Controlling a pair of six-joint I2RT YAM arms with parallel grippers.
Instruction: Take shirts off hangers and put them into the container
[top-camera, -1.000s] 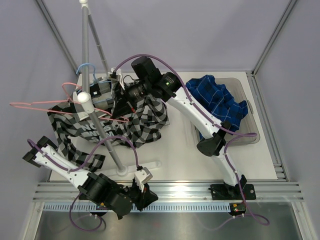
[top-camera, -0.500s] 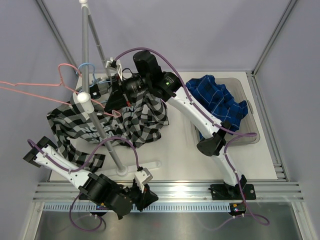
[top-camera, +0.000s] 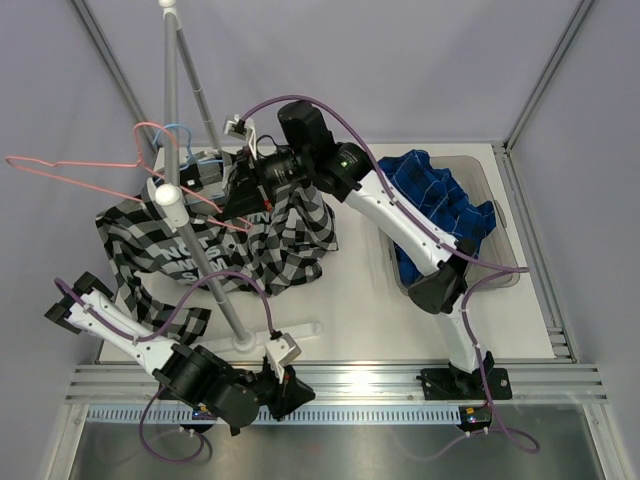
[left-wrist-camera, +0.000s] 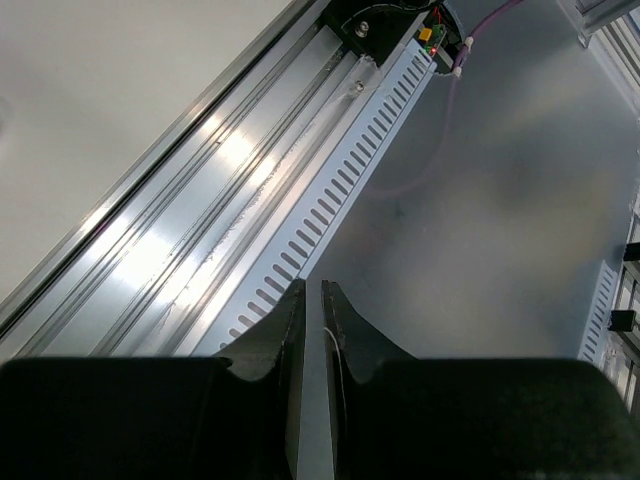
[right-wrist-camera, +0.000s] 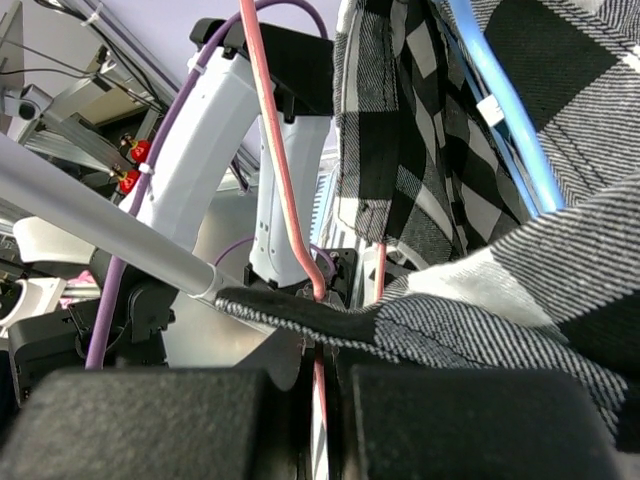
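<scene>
Right wrist, pink hanger (right-wrist-camera: 285, 190) partly behind shirt (right-wrist-camera: 420, 150)

The table (top-camera: 350, 290) is viewed from above, behind the arm bases (top-camera: 455, 382). The rail (left-wrist-camera: 200, 270) along the table's near edge is seen close up from the left wrist, and the checked shirt (right-wrist-camera: 400, 160) over its far left from the right wrist. Both are shared overhead.

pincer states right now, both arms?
Left pincer: nearly closed, holding nothing.
Right pincer: closed on the thin pink wire hanger.
</scene>
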